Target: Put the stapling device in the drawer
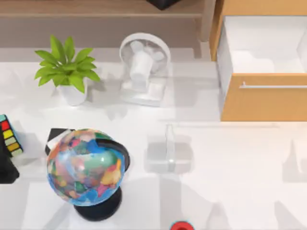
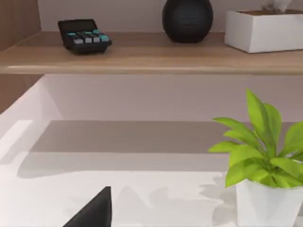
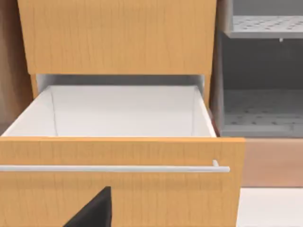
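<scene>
The stapling device (image 1: pixel 170 148) is a slim pale bar lying on the white table near the middle, right of the globe. The drawer (image 1: pixel 264 98) stands pulled open at the back right, with an orange-brown wood front, a thin silver handle (image 1: pixel 273 86) and a white inside that holds nothing. The right wrist view faces the drawer front (image 3: pixel 118 194) and its handle (image 3: pixel 113 168) head-on. A dark part of my right gripper (image 3: pixel 94 210) shows at that picture's edge. A dark part of my left gripper (image 2: pixel 94 210) faces the shelf and the plant.
A globe (image 1: pixel 86 165) stands front left, a potted plant (image 1: pixel 67 72) and a white desk fan (image 1: pixel 144 67) behind it. A coloured cube (image 1: pixel 9 136) sits at the left edge, a red thing (image 1: pixel 181 225) at the front edge. The wooden shelf (image 2: pixel 151 54) carries a calculator (image 2: pixel 84 35), a black vase (image 2: pixel 187 19) and a white box (image 2: pixel 265 30).
</scene>
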### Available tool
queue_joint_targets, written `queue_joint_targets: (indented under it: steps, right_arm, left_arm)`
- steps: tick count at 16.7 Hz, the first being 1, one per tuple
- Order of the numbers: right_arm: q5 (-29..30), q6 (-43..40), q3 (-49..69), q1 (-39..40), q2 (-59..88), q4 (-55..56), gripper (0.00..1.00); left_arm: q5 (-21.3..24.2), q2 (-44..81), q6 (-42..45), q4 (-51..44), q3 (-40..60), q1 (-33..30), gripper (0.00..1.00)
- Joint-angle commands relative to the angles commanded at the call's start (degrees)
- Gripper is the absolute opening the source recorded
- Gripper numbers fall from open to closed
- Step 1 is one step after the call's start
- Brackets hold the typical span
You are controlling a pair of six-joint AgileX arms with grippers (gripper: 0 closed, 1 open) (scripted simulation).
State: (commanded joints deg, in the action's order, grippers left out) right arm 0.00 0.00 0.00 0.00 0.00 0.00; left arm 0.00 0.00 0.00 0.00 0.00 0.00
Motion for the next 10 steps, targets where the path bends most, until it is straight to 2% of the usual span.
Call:
queue_joint_targets:
  steps: [5,10]
  right_arm:
    - [0.00,1.44,3.45,1.51,3.53,-2.51,1.00]
    - [0.02,7.70,20.15,8.05,21.41,-13.38,1.00]
  left_arm:
    - [0.00,0.00,0.00,0.00,0.00,0.00,1.00]
    - [0.00,0.00,0.00,0.00,0.00,0.00,1.00]
